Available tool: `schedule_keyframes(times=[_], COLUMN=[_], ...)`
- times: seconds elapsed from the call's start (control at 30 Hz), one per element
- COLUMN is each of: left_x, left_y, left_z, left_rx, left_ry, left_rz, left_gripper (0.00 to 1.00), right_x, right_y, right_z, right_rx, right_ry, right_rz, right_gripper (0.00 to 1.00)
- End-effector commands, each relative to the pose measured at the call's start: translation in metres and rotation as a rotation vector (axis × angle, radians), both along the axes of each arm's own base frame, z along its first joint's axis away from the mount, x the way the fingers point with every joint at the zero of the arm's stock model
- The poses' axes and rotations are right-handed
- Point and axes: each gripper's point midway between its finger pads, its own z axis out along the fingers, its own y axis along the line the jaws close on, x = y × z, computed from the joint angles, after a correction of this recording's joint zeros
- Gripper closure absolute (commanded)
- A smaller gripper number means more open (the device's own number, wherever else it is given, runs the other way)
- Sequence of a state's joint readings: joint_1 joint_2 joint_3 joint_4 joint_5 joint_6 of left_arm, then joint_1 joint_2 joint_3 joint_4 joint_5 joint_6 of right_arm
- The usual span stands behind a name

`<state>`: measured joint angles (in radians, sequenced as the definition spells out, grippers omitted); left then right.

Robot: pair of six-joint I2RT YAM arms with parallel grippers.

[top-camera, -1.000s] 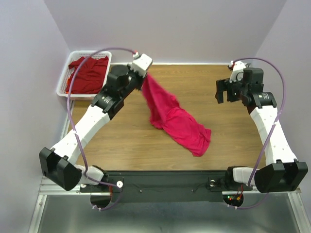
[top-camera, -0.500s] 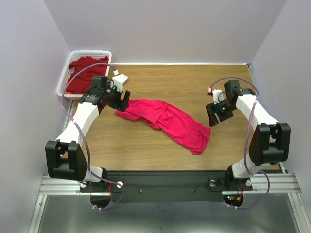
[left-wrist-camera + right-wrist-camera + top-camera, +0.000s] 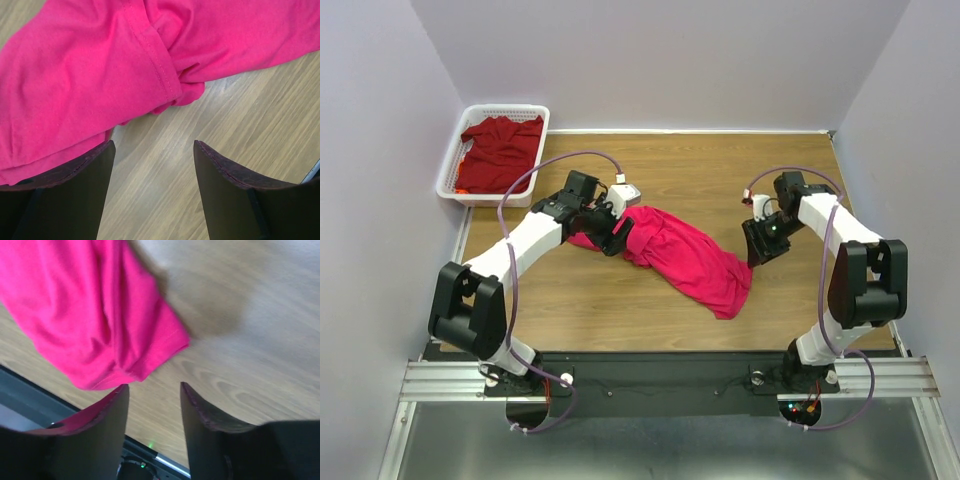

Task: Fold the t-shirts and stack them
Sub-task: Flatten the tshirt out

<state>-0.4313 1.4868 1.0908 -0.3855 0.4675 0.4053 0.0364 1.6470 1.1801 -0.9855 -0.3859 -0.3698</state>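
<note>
Left gripper (image 3: 152, 145), right gripper (image 3: 154, 386), two t-shirts (image 3: 690, 255) (image 3: 500, 150), one basket (image 3: 510, 108)

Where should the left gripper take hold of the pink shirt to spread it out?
Probably the stitched hem near the middle of the pink shirt. It lies bunched in a raised fold just ahead of the open left gripper, so coming down there, jaws straddling the hem, looks easiest.

A bright pink t-shirt (image 3: 100, 65) lies bunched just beyond the left gripper (image 3: 154, 145), whose fingers (image 3: 75, 195) stand apart. Its edge meets the left-hand finger, and bare wooden table (image 3: 155, 200) shows between them.
</note>
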Motion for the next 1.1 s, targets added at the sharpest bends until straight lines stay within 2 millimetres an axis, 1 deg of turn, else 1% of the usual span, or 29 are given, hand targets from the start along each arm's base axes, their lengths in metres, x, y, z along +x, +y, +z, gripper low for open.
schedule_keyframes(times=[0.0, 0.03, 0.07, 0.1, 0.13, 0.17, 0.3, 0.33, 0.4, 0.63, 0.8, 0.87, 1.0, 1.03, 1.07], left_x=[0.004, 0.004, 0.005, 0.004, 0.004, 0.004, 0.004, 0.005, 0.006, 0.008, 0.005, 0.003, 0.009, 0.01, 0.012], left_y=[-0.006, -0.006, -0.006, -0.005, -0.005, -0.005, -0.007, -0.007, -0.008, -0.008, -0.012, -0.013, -0.018, -0.019, -0.021], left_z=[0.005, 0.003, 0.003, 0.0, 0.0, -0.001, -0.004, -0.003, -0.004, -0.005, -0.005, -0.008, -0.012, -0.015, -0.013], left_rx=[-0.021, -0.018, -0.017, -0.012, -0.012, -0.011, -0.014, -0.015, -0.014, -0.01, -0.009, 0.006, 0.035, 0.041, 0.039], left_ry=[-0.011, -0.005, -0.006, 0.004, 0.005, 0.009, 0.023, 0.023, 0.027, 0.03, 0.034, 0.029, 0.017, 0.028, 0.028], left_rz=[-0.005, -0.005, -0.004, -0.005, -0.004, -0.003, 0.003, 0.004, 0.006, 0.007, -0.024, -0.036, -0.04, -0.038, -0.035], left_gripper=[0.26, 0.26, 0.26, 0.26, 0.26, 0.27, 0.26, 0.26, 0.26, 0.26, 0.24, 0.24, 0.24, 0.23, 0.23], right_x=[-0.023, -0.027, -0.03, -0.033, -0.029, -0.033, -0.026, -0.021, -0.021, -0.023, -0.028, -0.029, -0.029, -0.028, -0.029], right_y=[0.022, 0.023, 0.022, 0.025, 0.022, 0.025, 0.021, 0.018, 0.014, 0.02, 0.033, 0.034, 0.031, 0.031, 0.03], right_z=[0.007, 0.004, -0.002, -0.005, -0.006, -0.01, -0.016, -0.019, -0.024, -0.032, -0.026, -0.028, -0.035, -0.036, -0.036], right_rx=[0.021, 0.007, -0.023, -0.037, -0.067, -0.085, -0.159, -0.186, -0.217, -0.202, -0.151, -0.157, -0.178, -0.18, -0.183], right_ry=[0.005, 0.006, 0.01, 0.007, -0.022, -0.025, -0.074, -0.092, -0.098, -0.078, -0.074, -0.069, -0.043, -0.043, -0.039], right_rz=[0.087, 0.1, 0.109, 0.129, 0.134, 0.156, 0.163, 0.155, 0.159, 0.187, 0.216, 0.22, 0.214, 0.214, 0.216], right_gripper=[0.52, 0.53, 0.57, 0.59, 0.59, 0.59, 0.6, 0.6, 0.6, 0.63, 0.62, 0.62, 0.64, 0.68, 0.71])
